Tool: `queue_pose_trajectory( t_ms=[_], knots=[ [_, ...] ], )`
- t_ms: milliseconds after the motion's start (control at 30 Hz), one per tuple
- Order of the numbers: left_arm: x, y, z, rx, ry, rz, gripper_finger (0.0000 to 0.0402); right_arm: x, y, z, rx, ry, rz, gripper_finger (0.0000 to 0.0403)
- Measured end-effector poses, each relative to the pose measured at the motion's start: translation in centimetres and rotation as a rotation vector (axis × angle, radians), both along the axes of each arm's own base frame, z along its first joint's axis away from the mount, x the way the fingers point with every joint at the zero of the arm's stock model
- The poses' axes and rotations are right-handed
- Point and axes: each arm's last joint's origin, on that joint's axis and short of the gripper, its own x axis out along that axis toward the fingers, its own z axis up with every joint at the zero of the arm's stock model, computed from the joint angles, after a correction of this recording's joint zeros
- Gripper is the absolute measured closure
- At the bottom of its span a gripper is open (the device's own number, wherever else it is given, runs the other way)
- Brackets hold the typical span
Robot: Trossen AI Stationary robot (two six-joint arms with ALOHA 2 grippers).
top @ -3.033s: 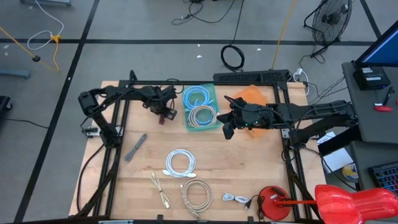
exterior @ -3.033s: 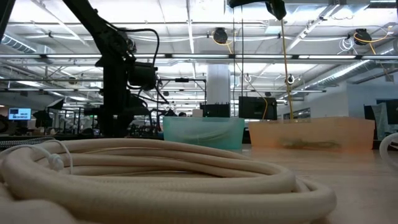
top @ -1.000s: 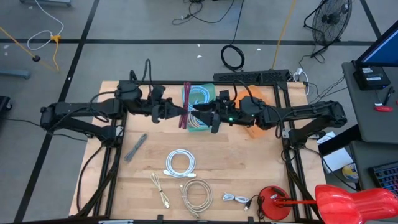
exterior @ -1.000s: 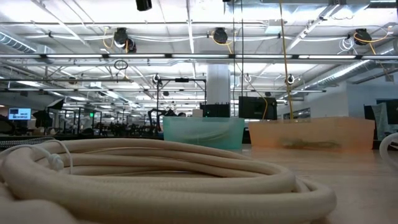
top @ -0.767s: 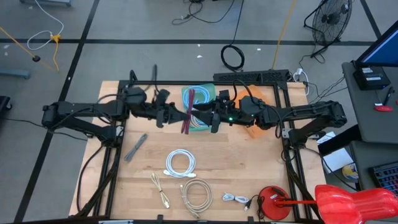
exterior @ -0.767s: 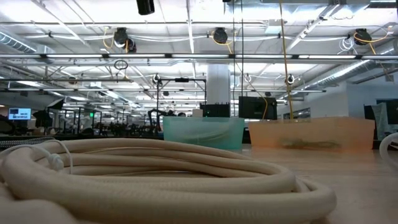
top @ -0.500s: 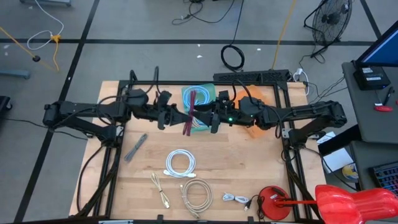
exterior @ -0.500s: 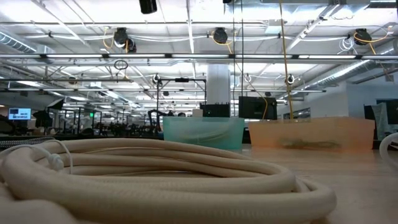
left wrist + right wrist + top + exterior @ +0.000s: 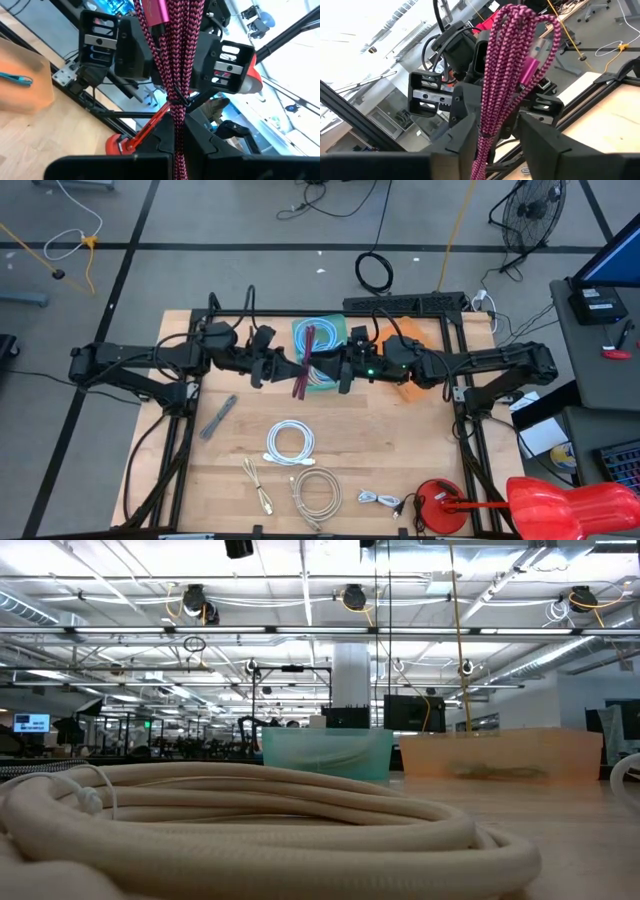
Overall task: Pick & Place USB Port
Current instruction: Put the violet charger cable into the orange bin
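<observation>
**Mid-air handover of a bundled braided USB cable**

The USB cable [image 9: 304,366], a magenta-and-black braided bundle folded into long loops with a pink metal plug near one end, hangs in the air above the table [image 9: 400,450], over the teal bin [image 9: 335,330] and between the two grippers. The left gripper [image 9: 290,370] pinches the bundle, its fingers pressed tight on the strands at a dark tie. The right gripper [image 9: 330,368] faces it; its fingers [image 9: 462,132] flank the loops, though whether they already press the cable cannot be told. The bundle likely handles as light, limp and slightly grippy from its woven sheath; holding it at the tied waist should stop the loops from splaying. An orange bin [image 9: 410,332] stands at 3 o'clock of the teal one. Pale coiled cables [image 9: 290,442] lie on the wood.
</observation>
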Motion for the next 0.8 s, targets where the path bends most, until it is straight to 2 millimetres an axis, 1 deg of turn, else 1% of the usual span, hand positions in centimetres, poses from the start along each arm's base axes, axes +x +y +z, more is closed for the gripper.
queue_pose_trajectory(
  t_ms=[167, 533, 800],
  knots=[
    [-0.01, -0.02, 0.02, 0.0, -0.002, -0.006, 0.039, -0.02, 0.02, 0.04, -0.004, -0.002, 0.002, 0.0327],
    [0.0, -0.01, 0.0, 0.004, -0.002, -0.008, 0.039, -0.03, 0.03, 0.08, -0.006, -0.005, 0.007, 0.0396],
    [0.0, -0.01, 0.0, 0.023, -0.006, -0.007, 0.039, -0.03, -0.03, 0.11, 0.0, -0.008, 0.023, 0.04]
  ],
)
